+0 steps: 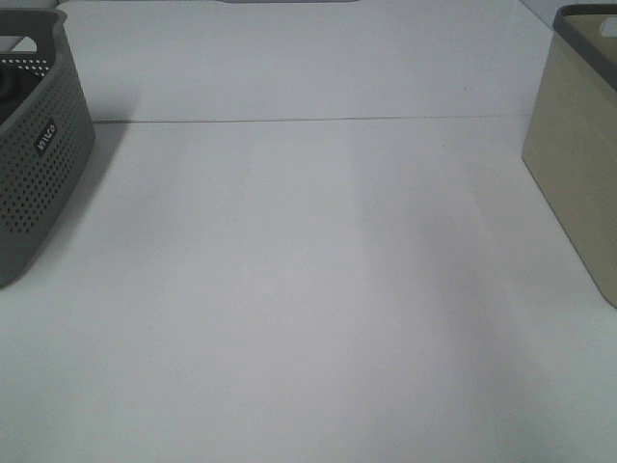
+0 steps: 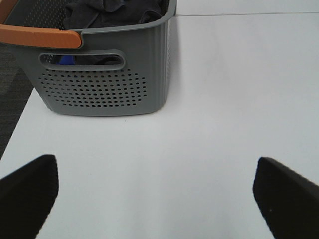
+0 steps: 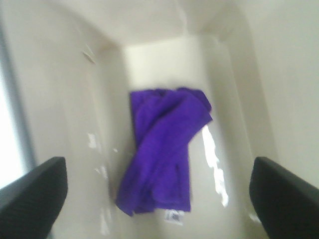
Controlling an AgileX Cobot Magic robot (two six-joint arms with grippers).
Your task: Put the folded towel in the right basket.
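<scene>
The purple towel [image 3: 162, 152] lies crumpled on the floor of the beige right basket [image 3: 70, 89], seen only in the right wrist view. The basket's outer wall [image 1: 578, 183] shows at the right edge of the high view. My right gripper [image 3: 158, 196] is open above the towel, with both fingertips apart and empty. My left gripper [image 2: 158, 196] is open and empty over the white table, in front of the grey perforated basket [image 2: 104, 79]. Neither arm shows in the high view.
The grey left basket [image 1: 34, 154] stands at the table's left edge and holds dark cloths [image 2: 114, 12]; it has an orange handle [image 2: 40, 36]. A seam [image 1: 308, 121] crosses the white table [image 1: 308, 289] at the back.
</scene>
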